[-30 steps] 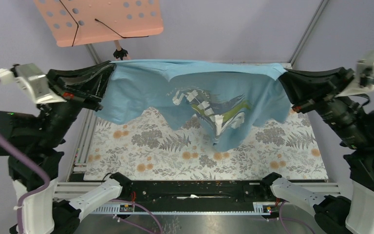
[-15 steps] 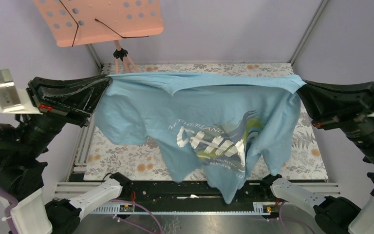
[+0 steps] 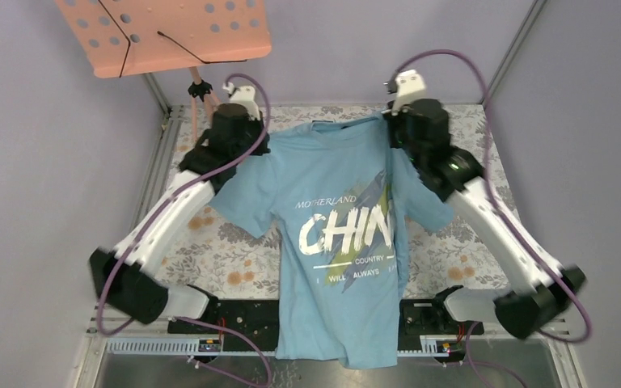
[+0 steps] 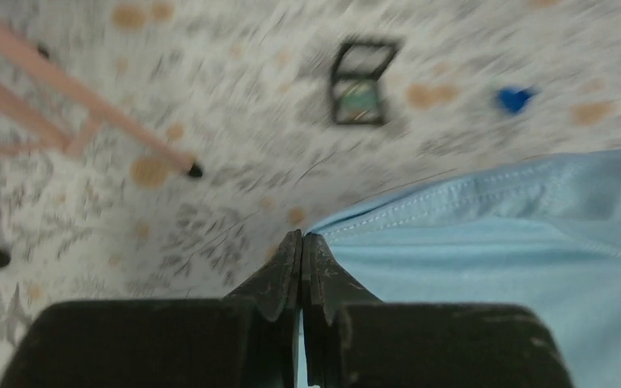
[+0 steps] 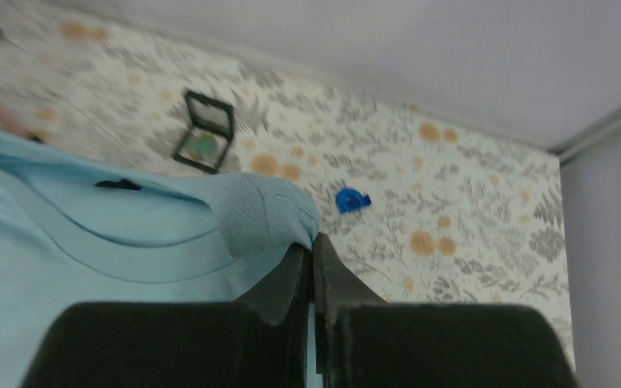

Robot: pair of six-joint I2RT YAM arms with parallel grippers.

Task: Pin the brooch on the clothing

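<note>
The light blue T-shirt (image 3: pixel 344 242) hangs front up over the table. Its collar is at the far end and its hem hangs over the near edge. My left gripper (image 3: pixel 260 147) is shut on the shirt's left shoulder seam (image 4: pixel 420 222), with its jaws pressed together (image 4: pixel 302 236). My right gripper (image 3: pixel 390 133) is shut on the fabric beside the ribbed collar (image 5: pixel 251 214), its jaws pressed together too (image 5: pixel 310 242). A small greenish-grey round thing, which looks like the brooch (image 5: pixel 203 145), lies inside a small black-framed case (image 4: pixel 361 85) beyond the collar. It cannot be made out in the top view.
A small blue trinket (image 5: pixel 352 200) lies on the floral mat to the right of the case, and also shows in the left wrist view (image 4: pixel 514 99). A pink music stand (image 3: pixel 162 32) stands at the far left, with its legs (image 4: pixel 89 105) on the mat. The right sleeve (image 3: pixel 420 206) hangs out to the side.
The shirt hung spread in the air between both grippers; both arms have swung to the far end and lowered it, front up, still gripping the shoulders.
</note>
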